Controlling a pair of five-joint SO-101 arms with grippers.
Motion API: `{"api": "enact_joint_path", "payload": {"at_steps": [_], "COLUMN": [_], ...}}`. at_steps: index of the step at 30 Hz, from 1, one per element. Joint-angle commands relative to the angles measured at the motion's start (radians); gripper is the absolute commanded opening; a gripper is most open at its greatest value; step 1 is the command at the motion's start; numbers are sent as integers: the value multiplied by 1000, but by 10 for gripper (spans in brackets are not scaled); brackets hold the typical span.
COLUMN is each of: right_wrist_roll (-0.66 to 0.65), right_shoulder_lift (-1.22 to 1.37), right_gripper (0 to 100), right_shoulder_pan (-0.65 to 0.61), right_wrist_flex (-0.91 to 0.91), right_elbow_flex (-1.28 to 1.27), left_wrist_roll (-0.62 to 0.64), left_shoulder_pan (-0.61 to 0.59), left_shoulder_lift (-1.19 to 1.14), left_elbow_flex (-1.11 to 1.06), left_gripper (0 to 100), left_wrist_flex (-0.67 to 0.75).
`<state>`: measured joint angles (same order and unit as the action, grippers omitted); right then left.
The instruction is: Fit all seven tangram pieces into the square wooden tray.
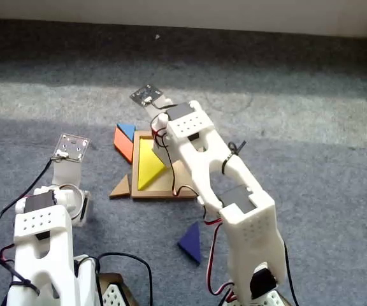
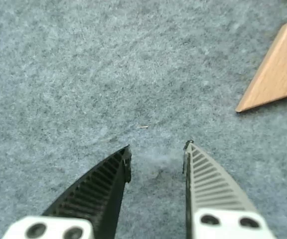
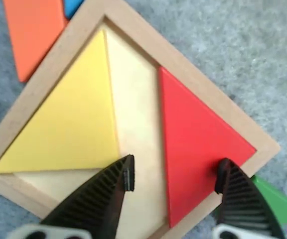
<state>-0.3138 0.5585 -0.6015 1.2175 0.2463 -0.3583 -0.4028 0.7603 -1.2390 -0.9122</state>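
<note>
a bare strip of tray [image 3: 136,124] floor lies open between the yellow triangle [image 3: 69,124] and red triangle [image 3: 193,144].

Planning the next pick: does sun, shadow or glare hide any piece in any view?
High view: a sunlit band crosses the carpet beyond the tray, which sits in shade, pieces distinguishable. Right wrist view: yellow triangle and red triangle evenly lit, no glare. Left wrist view: flat light on the wooden triangle.

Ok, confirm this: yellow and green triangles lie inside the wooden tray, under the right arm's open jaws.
Not green: the right wrist view shows the yellow triangle and a red triangle inside the wooden tray, under the right arm's open jaws. The green piece lies outside the tray.
</note>
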Motion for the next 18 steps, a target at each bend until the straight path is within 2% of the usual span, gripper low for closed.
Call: {"api": "enact_joint_path", "payload": {"at_steps": [1,6,11,18], "right_wrist_roll": [-46,-94,-92,-94], "right_shoulder_lift": [53,139,113,16], "right_gripper": [262,261,260,260], "right_shoulder_pan": [19,42,51,-33], "right_wrist_flex": [-4,-4,7,65], "right_elbow_flex": [36,39,39,2], "left_wrist_roll": [-5,-5,-5,-5], "left_shoulder_pan": [-10,-10,-10,-10], "left_shoulder_lift": [15,15,15,15], "left_elbow_flex": [2,2,2,2], "left_gripper": [181,181,181,181], "left_wrist_flex": [14,14,14,14]}}
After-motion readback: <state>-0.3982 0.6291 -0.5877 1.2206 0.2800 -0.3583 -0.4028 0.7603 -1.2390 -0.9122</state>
